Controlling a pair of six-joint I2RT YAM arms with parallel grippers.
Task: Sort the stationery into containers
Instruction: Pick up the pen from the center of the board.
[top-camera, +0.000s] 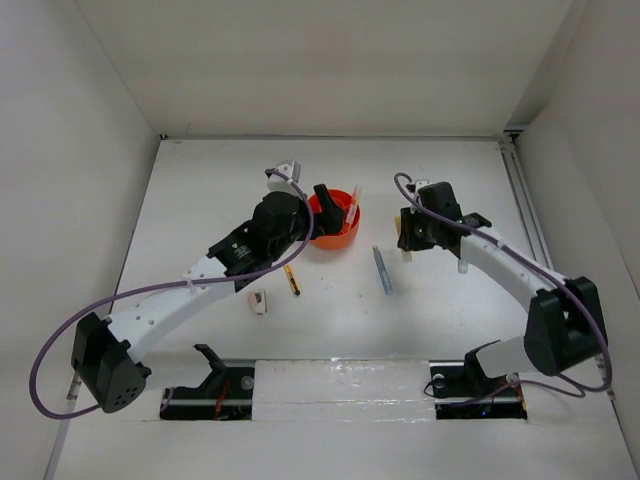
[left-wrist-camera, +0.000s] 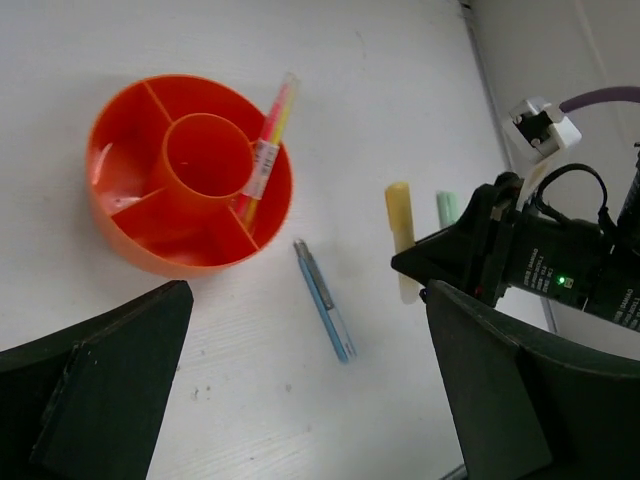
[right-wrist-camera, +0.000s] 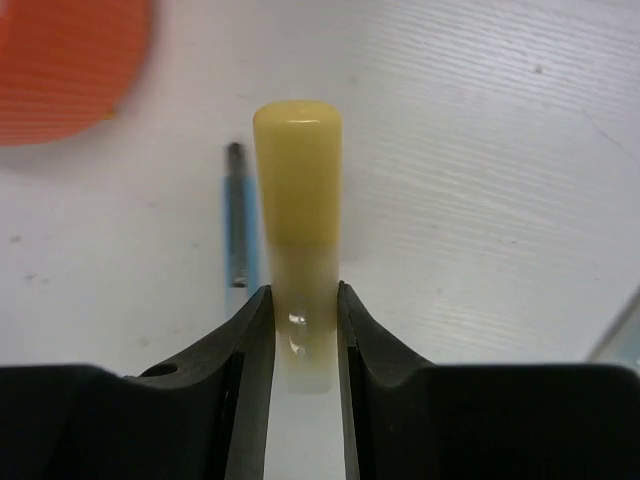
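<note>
Left arm (top-camera: 180, 295): base at near left, elbow bent sharply out to the left, forearm reaching forward and to the right. Purple cable loops out from the base along the arm.

Left gripper (top-camera: 324, 202): jaws spread wide. In the left wrist view its two dark fingers (left-wrist-camera: 100, 390) sit at opposite lower corners.

Right arm (top-camera: 515, 268): base at near right, elbow joint out to the right side, forearm reaching forward and left.

Right gripper (top-camera: 407, 238): fingers pressed against both sides of a yellow marker (right-wrist-camera: 297, 170), which sticks out on either side, crosswise to the fingers.
</note>
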